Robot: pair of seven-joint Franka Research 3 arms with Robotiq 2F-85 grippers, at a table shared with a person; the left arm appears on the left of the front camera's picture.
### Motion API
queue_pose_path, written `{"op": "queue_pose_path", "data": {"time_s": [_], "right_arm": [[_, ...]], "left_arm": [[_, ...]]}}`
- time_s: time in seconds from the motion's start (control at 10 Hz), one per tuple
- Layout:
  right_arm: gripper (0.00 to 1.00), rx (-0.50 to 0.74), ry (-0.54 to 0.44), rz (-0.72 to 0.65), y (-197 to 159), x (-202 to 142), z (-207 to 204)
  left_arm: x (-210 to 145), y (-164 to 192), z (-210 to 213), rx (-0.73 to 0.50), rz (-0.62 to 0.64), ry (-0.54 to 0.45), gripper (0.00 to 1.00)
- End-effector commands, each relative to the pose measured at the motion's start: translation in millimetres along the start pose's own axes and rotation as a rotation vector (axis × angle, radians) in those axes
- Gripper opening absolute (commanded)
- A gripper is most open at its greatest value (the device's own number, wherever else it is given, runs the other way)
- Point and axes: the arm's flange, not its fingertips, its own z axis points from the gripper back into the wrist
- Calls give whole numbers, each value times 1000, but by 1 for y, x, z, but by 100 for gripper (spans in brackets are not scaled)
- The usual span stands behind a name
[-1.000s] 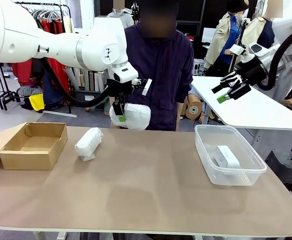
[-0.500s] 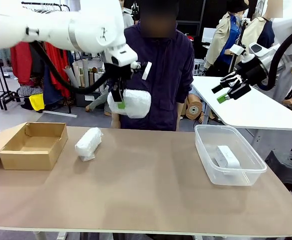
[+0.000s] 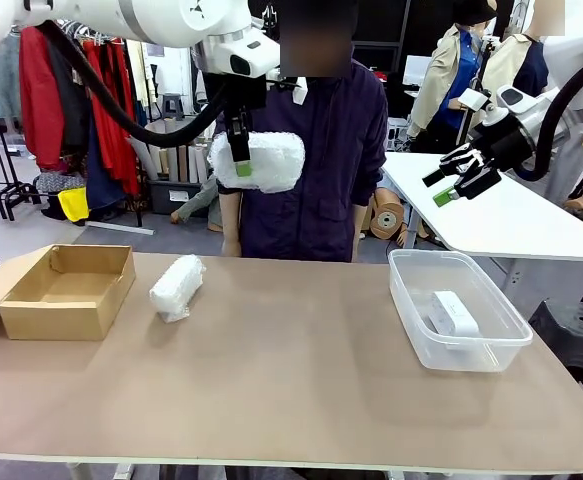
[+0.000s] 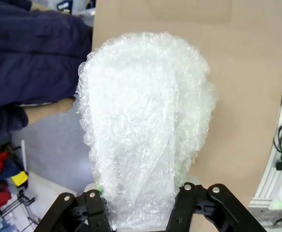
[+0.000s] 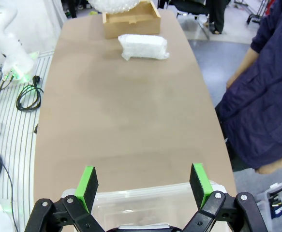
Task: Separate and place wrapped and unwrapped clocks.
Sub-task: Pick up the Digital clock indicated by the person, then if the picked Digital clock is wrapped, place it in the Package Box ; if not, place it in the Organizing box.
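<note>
Lifted higher than a second ago, the left end effector [image 3: 242, 165] now hangs well above the far edge of the desk [image 3: 291, 390], in front of the chest of the person [image 3: 331, 190]. It is clamped on one end of a wrapped clock [image 3: 263, 160], which sticks out to the right of the fingers. In the left wrist view this bundle [image 4: 145, 125] rises from between the black fingers.

A second wrapped clock [image 3: 177, 286] lies on the desk at far left, just right of the open cardboard box [image 3: 68, 295] and apart from it. The bare white clock [image 3: 453, 313] lies inside the clear tub [image 3: 407, 295] at the right.

The right end effector [image 3: 454, 180] hangs high at far right, its jaws wide apart and holding nothing.
</note>
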Motion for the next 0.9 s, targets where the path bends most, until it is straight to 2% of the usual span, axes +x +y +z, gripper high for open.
{"op": "queue_pose_path", "data": {"time_s": [0.0,0.1,0.8], "right_arm": [[100,1,1,5,1,1,0],[100,1,1,5,1,1,0],[100,1,1,5,1,1,0]], "left_arm": [[1,-1,1,37,-59,18,0],[0,0,0,0,0,0,0],[0,0,0,0,0,0,0]]}}
